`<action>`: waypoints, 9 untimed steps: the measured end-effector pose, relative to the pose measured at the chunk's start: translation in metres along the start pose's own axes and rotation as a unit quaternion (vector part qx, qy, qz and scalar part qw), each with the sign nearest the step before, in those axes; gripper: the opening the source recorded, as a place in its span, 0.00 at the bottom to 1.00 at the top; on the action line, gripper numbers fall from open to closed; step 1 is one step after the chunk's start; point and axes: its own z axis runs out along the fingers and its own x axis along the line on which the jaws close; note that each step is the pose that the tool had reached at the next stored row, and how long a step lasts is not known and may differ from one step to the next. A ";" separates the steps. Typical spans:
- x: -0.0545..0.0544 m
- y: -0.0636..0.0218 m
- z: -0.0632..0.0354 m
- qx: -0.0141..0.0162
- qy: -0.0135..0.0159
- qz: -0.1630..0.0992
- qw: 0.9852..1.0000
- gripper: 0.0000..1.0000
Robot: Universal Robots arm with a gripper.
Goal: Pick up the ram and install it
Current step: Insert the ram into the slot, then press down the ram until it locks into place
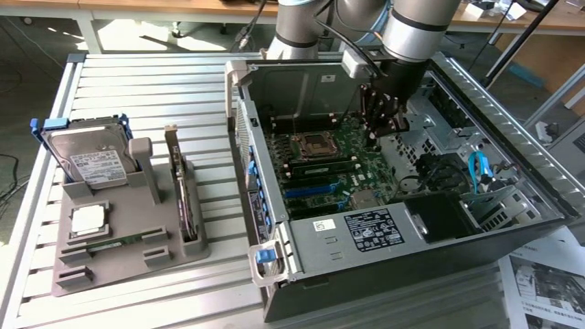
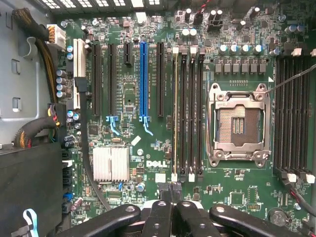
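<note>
— Slatted grey tabletop in the exterior view: what sits on it?

— An open computer case, and to that view's left a grey holder tray with a hard drive, a silver processor chip and the ram, a thin green stick lying flat in its slot.

— And the arm?

— The gripper hangs inside the case over the motherboard, well apart from the ram.

— The wrist view?

— The gripper has its jaws together, holding nothing, above the memory slots beside the empty processor socket.
</note>
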 end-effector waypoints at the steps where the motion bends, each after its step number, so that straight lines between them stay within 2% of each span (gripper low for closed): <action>1: 0.000 0.0000 0.0000 0.000 0.000 0.000 1.000 0.11; 9: 0.000 0.0000 0.0000 0.000 0.000 0.000 1.000 0.11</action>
